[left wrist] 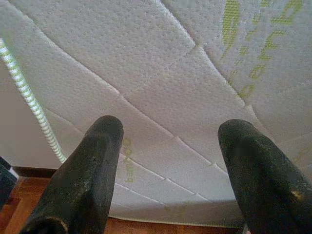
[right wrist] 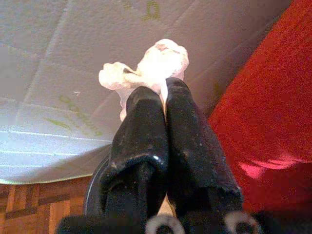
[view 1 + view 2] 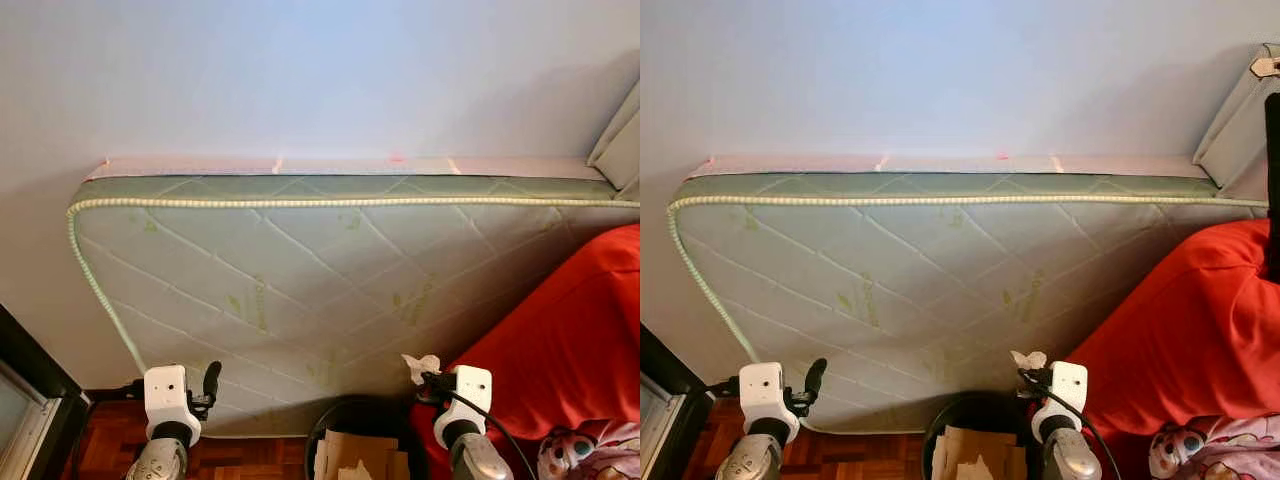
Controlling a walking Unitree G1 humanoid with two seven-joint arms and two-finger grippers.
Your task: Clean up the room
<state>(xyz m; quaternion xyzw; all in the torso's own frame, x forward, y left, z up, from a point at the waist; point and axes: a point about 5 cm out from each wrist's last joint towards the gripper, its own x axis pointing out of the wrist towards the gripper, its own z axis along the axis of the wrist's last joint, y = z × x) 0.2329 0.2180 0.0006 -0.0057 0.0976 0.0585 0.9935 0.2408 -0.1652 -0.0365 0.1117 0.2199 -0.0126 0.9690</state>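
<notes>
Right tool lower right of frame, clamped on crumpled tissue, hovering beside black bin bottom centre. Left tool wide open, holding nothing, facing mattress. Risk: thin pinch, tissue could slip, land on floor instead of bin.

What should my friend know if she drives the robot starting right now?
Right gripper: fingers shut on a crumpled white tissue, held up in front of the mattress.
Left gripper: fingers open, holding nothing, facing the mattress.
The black bin sits on the floor between the two arms, low down, with brown cardboard already in it. The red cover is on the right.
Done: the tissue is picked up.
Left: the tissue is not yet in the bin. Probably move it over the bin and open the fingers.
</notes>
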